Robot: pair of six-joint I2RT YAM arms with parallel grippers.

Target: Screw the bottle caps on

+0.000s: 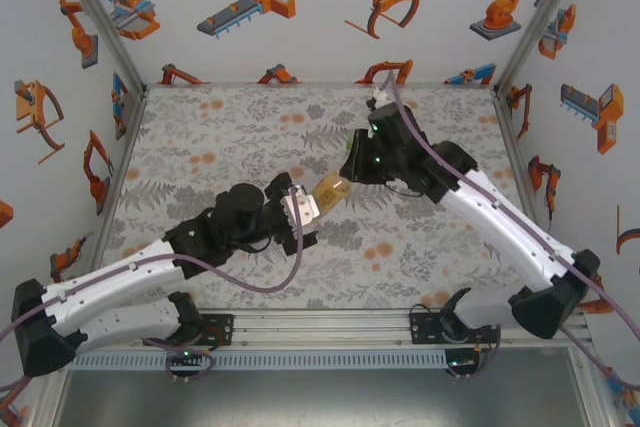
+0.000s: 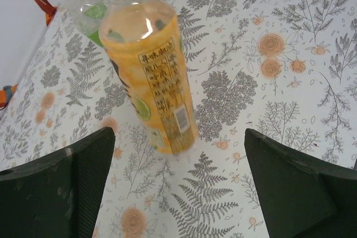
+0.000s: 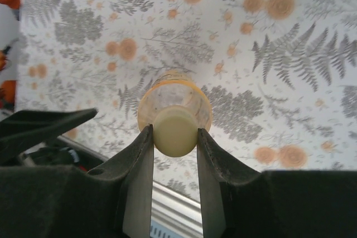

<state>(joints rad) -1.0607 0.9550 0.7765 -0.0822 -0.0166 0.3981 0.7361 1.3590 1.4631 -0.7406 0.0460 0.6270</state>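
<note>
Bottle point(image 2: 150, 71): held above the counter point(image 1: 200, 127); light, slick, likely squashable.
Cap point(image 3: 175, 133): on its neck, pinched by right fingers point(image 3: 136, 171).
Left fingers point(image 2: 72, 182): spread, flanking the label.
Hold: by the cap, gently.

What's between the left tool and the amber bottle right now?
Nothing. In the left wrist view the left tool is open, and on either side of the amber bottle just the floral mat shows in the gaps.
</note>
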